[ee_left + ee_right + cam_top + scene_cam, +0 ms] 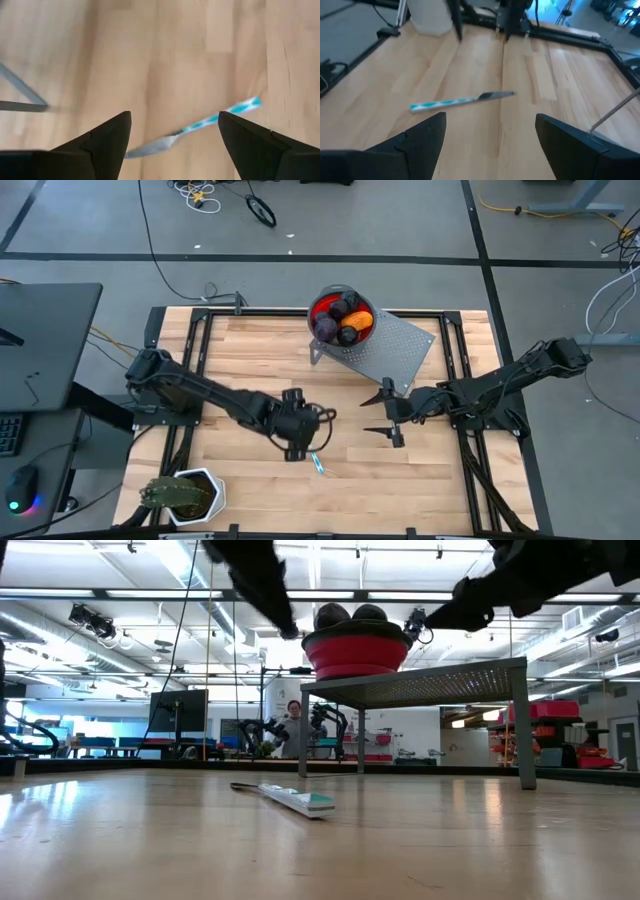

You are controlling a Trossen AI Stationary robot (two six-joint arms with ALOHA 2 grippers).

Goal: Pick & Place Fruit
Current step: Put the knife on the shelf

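Observation:
Several toy fruits [343,319], dark purple and orange, sit in a red bowl [318,309] that stands on a raised perforated metal platform [395,348] at the table's far middle; in the low view the bowl [356,650] shows on the platform with two dark fruits [350,615] above its rim. My left gripper [303,448] is open above the table's middle, over a silver-and-teal knife [195,131]. My right gripper [388,412] is open, right of the middle and just near of the platform, with the knife [462,101] ahead of it.
The knife [317,464] lies flat on the wood near the table's middle. A spiky green plant in a white pot [187,496] stands at the near left corner. The platform's legs [525,730] rest on the table. A person [293,723] stands in the room behind.

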